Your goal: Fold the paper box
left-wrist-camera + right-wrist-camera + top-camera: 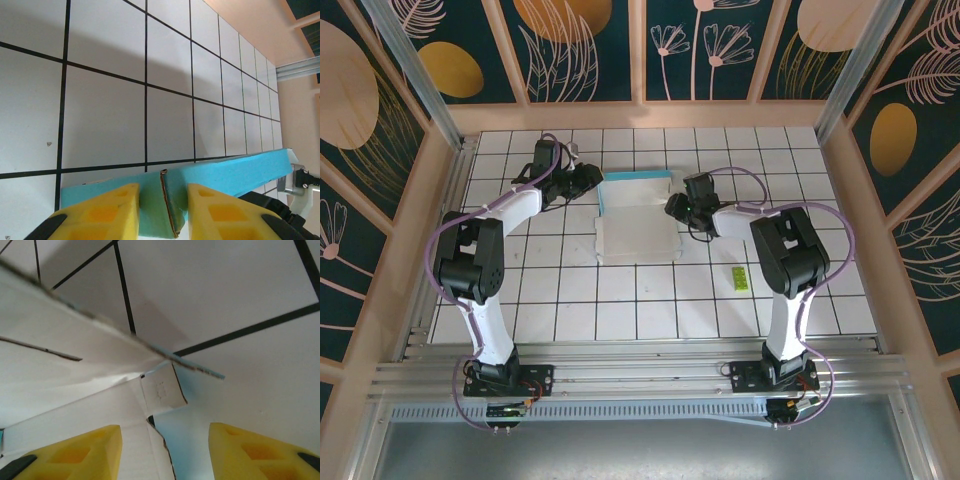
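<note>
Top external view: the paper box (635, 225), a creased card sheet that is white on 1 face and teal-blue on the other, lies partly folded on the white tiled table (620, 300) with black grid lines. It sits at mid-depth, between the 2 arms. Its white inner face is up and a teal wall stands along its far edge.

The left gripper (588, 180) is at the box's far-left corner. In the left wrist view this gripper (163, 189) has its yellow fingers (107, 212) clamped on a doubled corner of the teal wall, with a raw card edge standing between them.

The right gripper (676, 207) is at the box's right edge. In the right wrist view it (165, 429) has its jaws apart, around white card and a small cut tab (161, 390), touching neither.

A small yellow-green slip (741, 278) lies on the table left of the right arm's upright body, well apart from the box. Its dark marks are too small to read.
</note>
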### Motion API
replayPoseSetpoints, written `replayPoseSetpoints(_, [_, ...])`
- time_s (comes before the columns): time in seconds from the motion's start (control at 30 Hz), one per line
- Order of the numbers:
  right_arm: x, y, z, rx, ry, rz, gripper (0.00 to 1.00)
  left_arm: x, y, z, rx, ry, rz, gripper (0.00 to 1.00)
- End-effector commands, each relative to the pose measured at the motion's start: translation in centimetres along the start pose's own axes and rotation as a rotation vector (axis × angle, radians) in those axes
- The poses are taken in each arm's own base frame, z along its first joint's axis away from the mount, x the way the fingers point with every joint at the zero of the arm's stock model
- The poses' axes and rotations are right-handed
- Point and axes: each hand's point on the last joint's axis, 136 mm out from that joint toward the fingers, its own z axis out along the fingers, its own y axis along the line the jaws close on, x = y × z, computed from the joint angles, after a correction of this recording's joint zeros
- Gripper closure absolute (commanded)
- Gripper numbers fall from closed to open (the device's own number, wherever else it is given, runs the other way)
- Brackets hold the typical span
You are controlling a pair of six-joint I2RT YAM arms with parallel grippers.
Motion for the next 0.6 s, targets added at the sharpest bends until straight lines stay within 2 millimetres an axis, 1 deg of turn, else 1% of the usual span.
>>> replayPoseSetpoints(0.0, [-1.8, 1.2, 0.6, -0.017, -0.08, -0.013, 0.5, 2.1, 1.7, 1.0, -0.056, 0.076, -0.018, 0.72])
replayPoseSetpoints(0.07, [-1.6, 1.3, 1.1, -0.026, -0.074, -0.013, 0.51, 2.0, 1.7, 1.0, -0.055, 0.076, -0.017, 0.72])
replayPoseSetpoints(0.13, [-1.6, 1.4, 1.5, -0.036, -0.081, -0.013, 0.56, 2.1, 1.7, 1.1, -0.054, 0.079, -0.019, 0.72])
replayPoseSetpoints(0.2, [-1.6, 1.4, 1.7, -0.041, -0.086, -0.015, 0.6, 2.3, 1.7, 1.2, -0.054, 0.083, -0.017, 0.72])
replayPoseSetpoints(0.27, [-1.7, 1.5, 1.9, -0.047, -0.094, -0.021, 0.6, 2.3, 1.7, 1.1, -0.054, 0.082, -0.014, 0.72])
replayPoseSetpoints(0.37, [-2.0, 1.7, 1.8, -0.049, -0.105, -0.046, 0.61, 2.5, 1.6, 1.2, -0.05, 0.089, -0.008, 0.72])
replayPoseSetpoints(0.5, [-2.4, 1.8, 1.6, -0.047, -0.129, -0.086, 0.66, 2.7, 1.7, 1.2, -0.051, 0.095, 0.001, 0.72])
replayPoseSetpoints(0.57, [-2.5, 2.2, 1.5, -0.067, -0.136, -0.1, 0.68, 2.7, 1.7, 1.1, -0.052, 0.094, 0.003, 0.72])
